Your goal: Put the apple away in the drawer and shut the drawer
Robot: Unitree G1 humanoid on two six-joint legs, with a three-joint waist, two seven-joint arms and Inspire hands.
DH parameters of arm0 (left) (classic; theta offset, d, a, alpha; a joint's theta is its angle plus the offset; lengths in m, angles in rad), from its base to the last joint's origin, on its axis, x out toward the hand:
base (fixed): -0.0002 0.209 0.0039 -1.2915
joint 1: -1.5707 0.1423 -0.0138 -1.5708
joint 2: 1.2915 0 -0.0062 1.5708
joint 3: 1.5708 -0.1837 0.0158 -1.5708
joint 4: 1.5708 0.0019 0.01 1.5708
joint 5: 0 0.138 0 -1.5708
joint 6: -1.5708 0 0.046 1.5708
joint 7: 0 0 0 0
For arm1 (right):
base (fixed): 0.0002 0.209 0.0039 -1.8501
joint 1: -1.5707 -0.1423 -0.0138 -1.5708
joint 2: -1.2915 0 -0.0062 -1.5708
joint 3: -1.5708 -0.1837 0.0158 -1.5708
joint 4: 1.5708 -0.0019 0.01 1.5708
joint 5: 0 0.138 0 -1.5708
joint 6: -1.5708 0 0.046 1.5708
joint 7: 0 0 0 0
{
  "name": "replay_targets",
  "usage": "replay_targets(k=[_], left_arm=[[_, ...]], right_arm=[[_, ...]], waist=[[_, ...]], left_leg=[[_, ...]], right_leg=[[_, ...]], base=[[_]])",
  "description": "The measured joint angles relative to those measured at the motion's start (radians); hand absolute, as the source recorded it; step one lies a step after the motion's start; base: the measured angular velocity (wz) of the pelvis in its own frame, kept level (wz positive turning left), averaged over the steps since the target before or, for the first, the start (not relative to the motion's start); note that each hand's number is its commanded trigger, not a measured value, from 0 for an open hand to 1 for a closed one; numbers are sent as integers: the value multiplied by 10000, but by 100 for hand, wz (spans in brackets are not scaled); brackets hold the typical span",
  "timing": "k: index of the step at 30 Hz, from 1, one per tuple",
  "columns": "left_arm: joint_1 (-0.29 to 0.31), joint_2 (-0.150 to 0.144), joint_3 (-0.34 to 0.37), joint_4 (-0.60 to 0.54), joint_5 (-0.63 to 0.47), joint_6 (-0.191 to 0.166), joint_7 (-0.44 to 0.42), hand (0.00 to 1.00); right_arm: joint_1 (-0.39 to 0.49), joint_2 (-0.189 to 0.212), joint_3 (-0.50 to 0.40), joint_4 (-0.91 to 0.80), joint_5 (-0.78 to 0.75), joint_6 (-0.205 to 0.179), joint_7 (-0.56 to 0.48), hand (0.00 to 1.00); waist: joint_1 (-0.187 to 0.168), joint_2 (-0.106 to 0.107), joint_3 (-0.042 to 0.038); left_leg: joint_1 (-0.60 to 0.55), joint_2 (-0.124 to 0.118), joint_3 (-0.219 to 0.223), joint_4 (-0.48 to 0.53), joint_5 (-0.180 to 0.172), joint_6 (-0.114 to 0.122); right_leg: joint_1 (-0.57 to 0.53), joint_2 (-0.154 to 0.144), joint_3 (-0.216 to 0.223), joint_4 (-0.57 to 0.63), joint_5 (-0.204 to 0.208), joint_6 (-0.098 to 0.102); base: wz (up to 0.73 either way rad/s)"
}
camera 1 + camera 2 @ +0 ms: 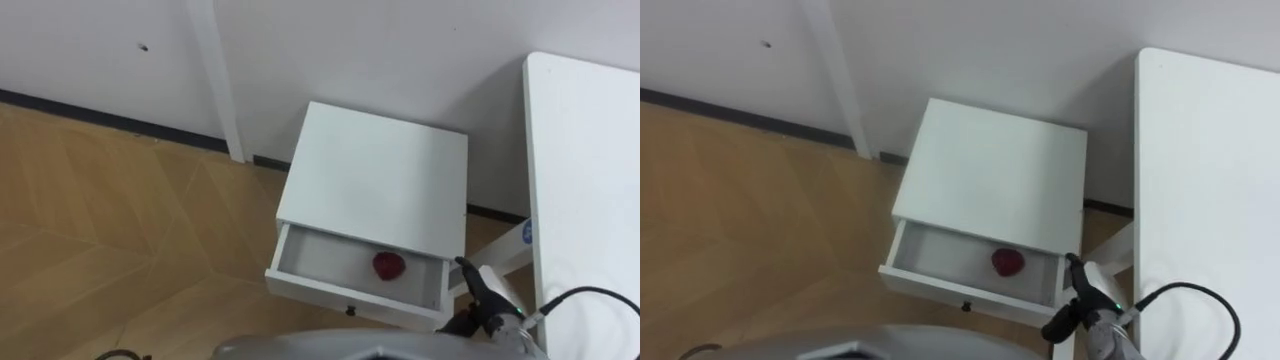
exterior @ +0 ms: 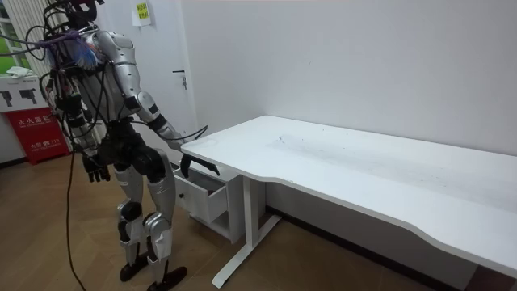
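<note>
Apple [image 1: 390,265] was already down in the open drawer [image 1: 318,252], red, a bit toward 3 o'clock from the middle of the drawer floor. By my read the "put" half was done and the step in hand was the closing.

Going left to right: the left hand [image 2: 95,168] hung loose at the robot's side in the room view, relaxed and holding nothing. At 12 o'clock from the robot stood the small white cabinet [image 1: 380,180], back against the wall, drawer pulled out toward the robot at 6 o'clock. A little dark knob [image 1: 350,311] sat at the middle of the drawer front. At about 4 o'clock from the apple, just off the drawer's right front corner, was the right hand [image 1: 483,295]. It was spread open; honestly couldn't tell whether it was touching the drawer. At 3 o'clock from the cabinet was the white desk [image 1: 585,180], with its leg close behind that hand.

How I'd do the close:
- slide the hand toward 9 o'clock so it meets the drawer front near the knob, not at the corner
- a push at the corner would probably skew the drawer in its runners and jam it
- push straight toward 12 o'clock, slow and flat
- a hard shove would likely roll the apple around
- mind the desk leg
</note>
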Motion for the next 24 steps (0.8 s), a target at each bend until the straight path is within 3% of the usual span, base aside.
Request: replay_targets(k=[1,2,3,4,5,6,7,8,9,10,11,12,14,16,17,18,19,21,22,23,24], left_arm=[[-32,-22,-17,1,-1,31,-1,0],[-168,-38,-38,-4,-6,69,-6,0],[-337,9,-38,-18,2,69,-5,0],[-425,55,-34,-3,0,69,-5,0],[-554,152,-51,23,3,56,-7,0],[-662,290,-97,160,-28,33,-22,0],[-746,348,-98,285,-53,15,-25,0],[-969,512,-195,567,-260,24,-25,0],[-1079,558,-270,668,-475,47,-23,0],[-1099,564,-271,681,-510,62,-28,0],[-1200,585,-261,688,-500,62,-32,0],[-1208,668,-221,683,-465,49,-34,0],[-1111,692,-178,617,-395,50,-34,0],[-836,671,-131,479,-246,140,-46,0],[-572,683,-140,448,-245,164,-44,0],[-357,675,-153,437,-244,251,-32,0],[-318,658,-151,447,-244,318,-29,0],[-318,582,-186,445,-492,408,16,0],[-323,587,-224,441,-558,403,32,0],[-323,599,-227,436,-665,397,139,0],[-316,636,-220,434,-699,380,185,0]], right_arm=[[0,-11,-125,3,-12,105,-25,0],[-1,-12,-469,45,6,368,-78,0],[8,-1,-796,210,9,599,-95,0],[16,-4,-890,350,30,721,-101,0],[18,-15,-1027,768,112,922,-86,0],[18,-14,-1066,1069,274,1071,-24,0],[-19,-30,-1066,1174,376,1069,28,0],[-73,9,-1070,1414,555,1034,80,0],[-17,-3,-1067,1745,890,913,155,0],[78,-12,-1068,1826,1069,897,171,0],[319,-23,-1095,1914,1549,939,302,0],[504,-22,-1100,2162,1973,1101,517,0],[754,-65,-1197,2187,2585,1488,620,0],[791,-97,-1233,2202,2989,1688,719,0],[775,-91,-1292,2199,3235,1691,771,0],[699,-93,-1311,2184,3286,1688,789,0],[672,-93,-1330,2166,3282,1684,793,0],[476,-94,-1490,2128,3264,1680,802,0],[366,-94,-1489,2127,3249,1678,803,0],[122,-93,-1491,2141,3132,1653,811,0],[-52,-95,-1551,2173,3047,1569,819,0]], waist=[[-166,47,-24],[-326,160,-36],[-415,217,-38],[-429,247,-34],[-428,354,-66],[-426,478,-52],[-404,588,-26],[-516,765,20],[-831,936,57],[-939,1189,93],[-1072,1257,156],[-1258,1240,167],[-1296,1152,188],[-1290,970,224],[-1265,762,209],[-1215,555,244],[-1138,456,263],[-639,278,188],[-557,208,169],[-430,15,154],[-389,-166,151]], left_leg=[[-87,-6,45,116,-43,42],[-94,20,308,211,-56,105],[-61,-11,630,322,0,216],[-75,-18,872,386,17,246],[-64,-6,1255,449,40,318],[-125,32,1575,603,17,473],[-227,72,1638,718,-49,628],[-448,143,1643,917,-156,799],[-633,382,1650,1066,-163,810],[-675,478,1679,1120,-163,809],[-714,609,1703,1152,-171,813],[-716,604,1681,1238,-243,797],[-809,563,1692,1545,-578,837],[-910,441,1642,1798,-777,807],[-921,338,1607,1798,-812,770],[-955,249,1563,1771,-807,723],[-979,205,1563,1731,-783,681],[-1172,184,1617,1459,-598,366],[-1176,169,1695,1276,-505,209],[-1140,144,1822,935,-319,-101],[-1105,126,1872,750,-216,-263]], right_leg=[[-133,-107,-36,342,-66,96],[-774,-311,14,1708,-207,122],[-1720,-530,266,3488,-93,59],[-2169,-628,461,4366,134,-1],[-3202,-714,887,6030,1032,-15],[-4463,-732,1339,7809,2296,29],[-5175,-685,1502,8851,2355,-61],[-6756,-644,1551,11686,2075,-261],[-8001,-621,1357,14049,1718,-412],[-8535,-631,1251,14958,1552,-442],[-9275,-653,1197,16222,1317,-401],[-9690,-754,1321,16697,1133,-339],[-9290,-796,1644,15926,973,-180],[-7690,-846,1701,13248,887,-40],[-6298,-803,1605,10788,816,71],[-4888,-731,1438,8436,722,203],[-4259,-678,1334,7365,659,251],[-2495,-263,1169,3707,349,275],[-2217,-204,1213,2938,332,293],[-1737,-156,1221,1646,483,213],[-1290,-102,1193,664,611,147]], base=[[55],[55],[43],[15],[-24],[-50],[-78],[-50],[-22],[15],[20],[18],[11],[5],[6],[4],[0],[-19],[-33],[-30],[-22]])
